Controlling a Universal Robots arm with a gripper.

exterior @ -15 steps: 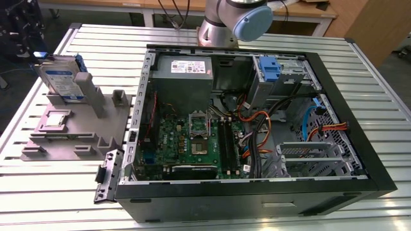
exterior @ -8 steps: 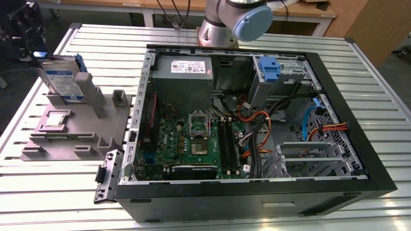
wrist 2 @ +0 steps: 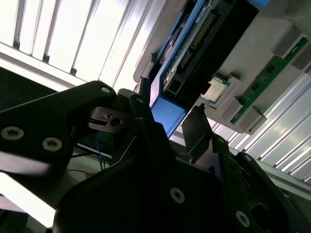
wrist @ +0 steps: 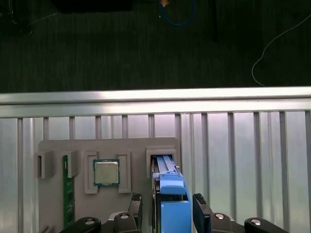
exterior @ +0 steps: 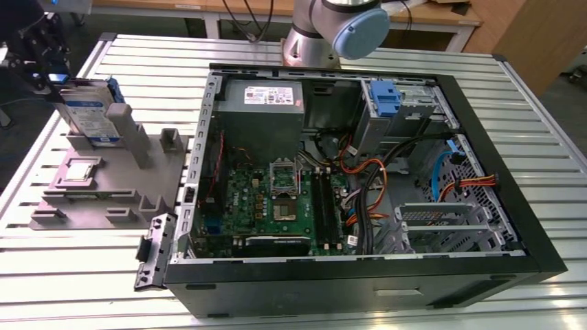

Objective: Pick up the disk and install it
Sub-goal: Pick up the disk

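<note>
While the fingers (wrist: 200, 208) sit spread either side of the upright disk (wrist: 171, 187), nothing is gripped yet. Closing centred and square on its blue frame (wrist: 174, 216) looks best.

"DELL" coming through legibly on the green motherboard, white sticker (exterior: 272, 95) sitting on the grey power supply (exterior: 240, 113), white-and-blue label (exterior: 93, 118) showing on the upright disk (exterior: 82, 103)
</note>
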